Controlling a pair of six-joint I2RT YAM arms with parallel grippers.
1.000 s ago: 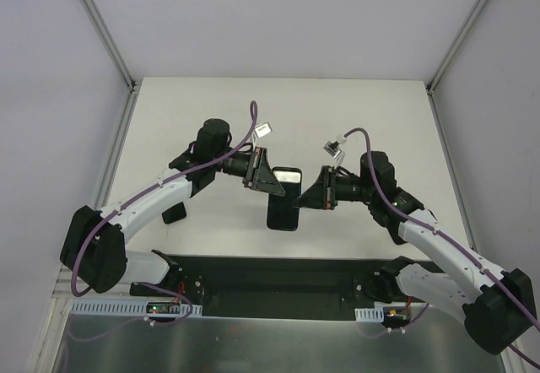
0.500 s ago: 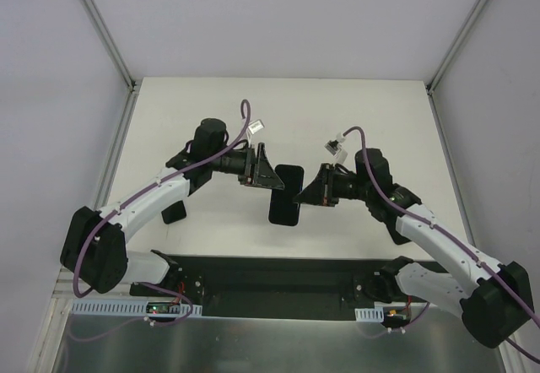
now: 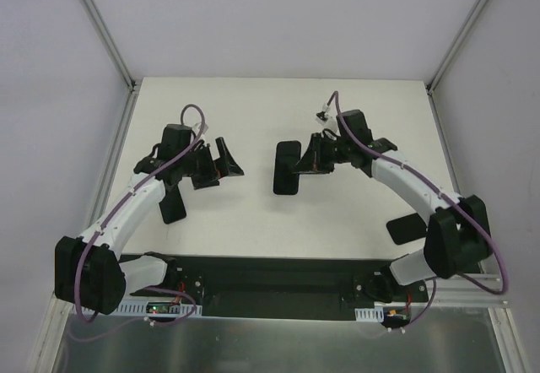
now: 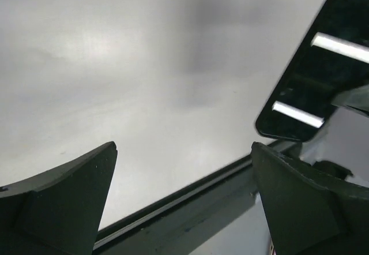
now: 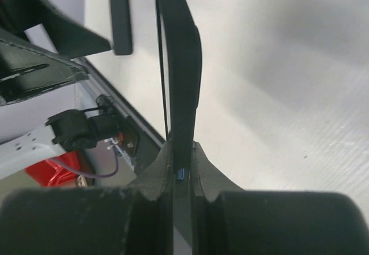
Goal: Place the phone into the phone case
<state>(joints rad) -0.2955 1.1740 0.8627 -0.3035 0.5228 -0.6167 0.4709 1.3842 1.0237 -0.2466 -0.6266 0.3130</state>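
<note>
Nearest the arm bases, a flat black slab (image 3: pixel 407 228) lies on the table (image 3: pixel 354 111), well to the right of the phone (image 3: pixel 285 170); a second black slab (image 3: pixel 173 207) lies well to the phone's left. Farther out, the right gripper (image 3: pixel 302 160) is clenched on the phone's right edge, holding it up off the table; the left gripper (image 3: pixel 218 166) stands released, fingers spread, apart from the phone on its left.

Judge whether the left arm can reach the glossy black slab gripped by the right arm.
Probably yes: the left arm has open jaws facing the glossy black phone slab, nothing between.
</note>
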